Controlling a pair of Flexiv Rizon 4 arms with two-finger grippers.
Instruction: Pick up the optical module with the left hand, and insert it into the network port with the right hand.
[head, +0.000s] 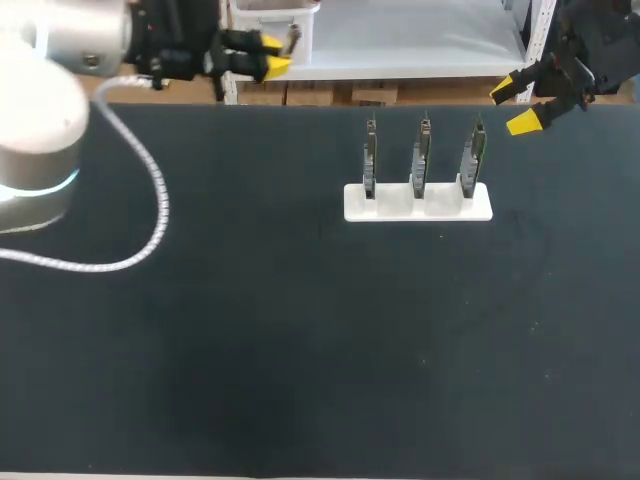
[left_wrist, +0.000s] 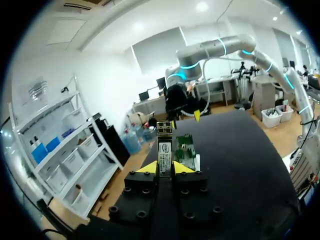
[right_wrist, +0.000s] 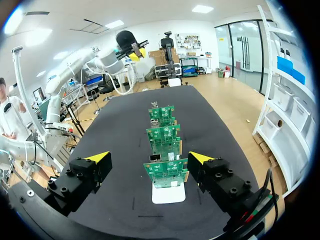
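Black table (head: 250, 330); toward its far right a white stand (head: 418, 203) (three green circuit boards (head: 422, 155) upright in it)

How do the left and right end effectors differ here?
The left end effector is shut on the optical module; the right end effector is open and empty. The left is far from the circuit boards; the right hangs close beside them. Both have yellow tips.

— What carries everything here?
— 1 counter (head: 250, 350), covered side to side in flat, matte black.
— And the light on it?
— Soft and even. A few pale specks show on the black, and its far edge runs straight across the head view.
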